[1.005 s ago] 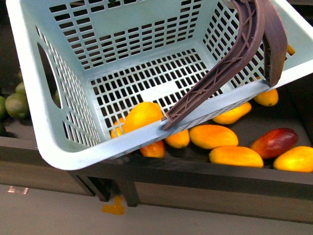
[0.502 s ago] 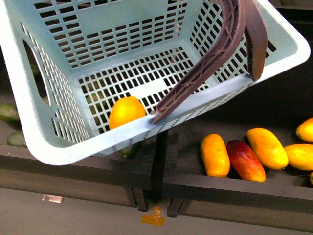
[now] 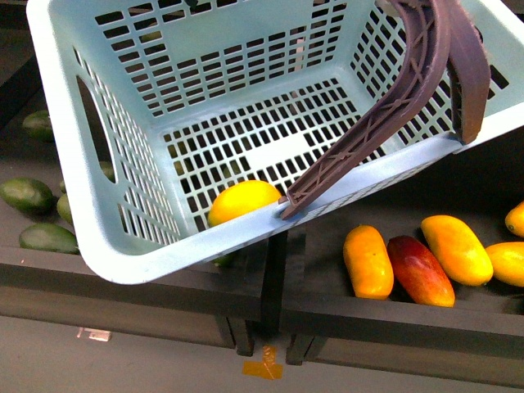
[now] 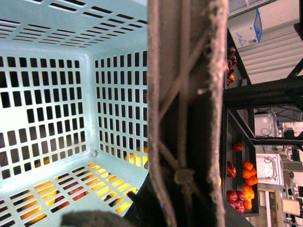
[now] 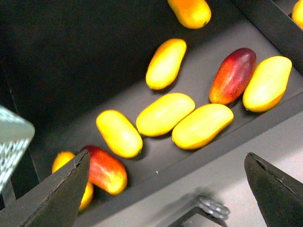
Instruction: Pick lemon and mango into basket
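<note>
Lemon [image 3: 243,201] is in basket [image 3: 123,237]; mango [image 5: 202,125] next. My right gripper [image 5: 166,156] is wide open, empty, mango dead ahead: drop, close. Left gripper closed on handle [image 4: 189,118], holding up the basket.

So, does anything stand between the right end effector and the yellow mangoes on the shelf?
Nothing visible does. The open right end effector faces the nearest mango directly. A red mango lies beside it, not over it, and the basket is off to the side.

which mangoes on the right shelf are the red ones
The dark red mango, second from the left, lying between an orange mango and a yellow mango; another farther right is also dark red.
</note>
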{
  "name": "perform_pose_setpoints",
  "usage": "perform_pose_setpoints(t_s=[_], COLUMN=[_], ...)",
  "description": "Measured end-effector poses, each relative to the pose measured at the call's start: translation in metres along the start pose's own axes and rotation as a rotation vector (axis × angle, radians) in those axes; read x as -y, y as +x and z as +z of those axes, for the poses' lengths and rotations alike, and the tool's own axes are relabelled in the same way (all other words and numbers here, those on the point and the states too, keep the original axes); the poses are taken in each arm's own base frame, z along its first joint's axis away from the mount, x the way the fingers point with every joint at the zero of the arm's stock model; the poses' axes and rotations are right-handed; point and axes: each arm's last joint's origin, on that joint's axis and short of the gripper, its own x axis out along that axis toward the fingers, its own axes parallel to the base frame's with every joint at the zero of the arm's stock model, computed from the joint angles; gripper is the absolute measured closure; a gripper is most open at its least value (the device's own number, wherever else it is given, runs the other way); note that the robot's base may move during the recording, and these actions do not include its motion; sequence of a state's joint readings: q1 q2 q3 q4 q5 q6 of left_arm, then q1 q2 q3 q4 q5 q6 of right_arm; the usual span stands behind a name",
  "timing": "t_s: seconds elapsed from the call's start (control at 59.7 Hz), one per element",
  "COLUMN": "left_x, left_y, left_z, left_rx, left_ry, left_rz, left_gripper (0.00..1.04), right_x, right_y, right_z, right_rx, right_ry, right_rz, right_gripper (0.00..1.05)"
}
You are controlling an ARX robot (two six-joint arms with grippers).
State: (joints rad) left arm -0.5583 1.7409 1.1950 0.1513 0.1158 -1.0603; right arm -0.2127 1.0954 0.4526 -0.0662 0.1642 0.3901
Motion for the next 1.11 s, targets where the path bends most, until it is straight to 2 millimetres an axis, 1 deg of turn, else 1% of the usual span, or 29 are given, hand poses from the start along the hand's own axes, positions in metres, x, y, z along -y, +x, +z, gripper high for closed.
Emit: perform_pose_setpoints(t_s=[0.033,0.067,0.134,0.184,0.218,0.251,0.268,0.318,0.419,0.486,0.737,0.854,1.005,1.055,1.105], left_x=[0.000,0.000,0.000,0.000,-0.001,-0.001,-0.001,0.000,0.000,0.000,-0.001,-0.001,0.000,-0.001,0.000], left_y=[0.000,0.000,0.000,0.000,0.000,0.000,0.000,0.000,0.000,0.000,0.000,0.000,0.000,0.000,0.000], left_z=[0.000,0.000,0.000,0.001,0.001,0.001,0.001,0.001,0.001,0.001,0.001,0.001,0.001,0.001,0.001], left_rx=[0.001,0.003,0.009,0.012,0.014,0.015,0.015,0.014,0.009,0.009,0.010,0.011,0.011,0.010,0.010], left_ry=[0.001,0.002,0.001,0.001,0.003,0.005,0.006,0.006,0.004,0.004,0.002,0.002,0.002,0.001,0.001], left_rz=[0.000,0.002,0.005,0.006,0.008,0.008,0.008,0.007,0.004,0.005,0.006,0.007,0.006,0.006,0.005], left_gripper=[1.00,1.00,1.00,1.00,1.00,1.00,1.00,1.00,1.00,1.00,1.00,1.00,1.00,1.00,1.00], right_x=[0.000,0.000,0.001,0.001,0.001,0.002,0.002,0.003,0.004,0.004,0.003,0.002,-0.001,-0.002,-0.002], right_y=[0.016,0.029,0.051,0.073,0.087,0.104,0.109,0.130,0.163,0.181,0.230,0.248,0.266,0.271,0.281], right_z=[0.012,0.019,0.028,0.032,0.034,0.036,0.036,0.036,0.036,0.034,0.028,0.028,0.026,0.025,0.021], right_rx=[0.005,-0.001,-0.017,-0.047,-0.063,-0.082,-0.088,-0.119,-0.152,-0.171,-0.213,-0.222,-0.234,-0.241,-0.253], right_ry=[0.051,0.083,0.135,0.172,0.193,0.215,0.220,0.249,0.291,0.320,0.399,0.416,0.423,0.423,0.421], right_rz=[-0.021,-0.029,-0.053,-0.078,-0.096,-0.131,-0.138,-0.160,-0.195,-0.207,-0.234,-0.243,-0.255,-0.261,-0.276], right_gripper=[0.09,0.09,0.09,0.09,0.09,0.09,0.09,0.09,0.09,0.09,0.09,0.09,0.09,0.09,0.09])
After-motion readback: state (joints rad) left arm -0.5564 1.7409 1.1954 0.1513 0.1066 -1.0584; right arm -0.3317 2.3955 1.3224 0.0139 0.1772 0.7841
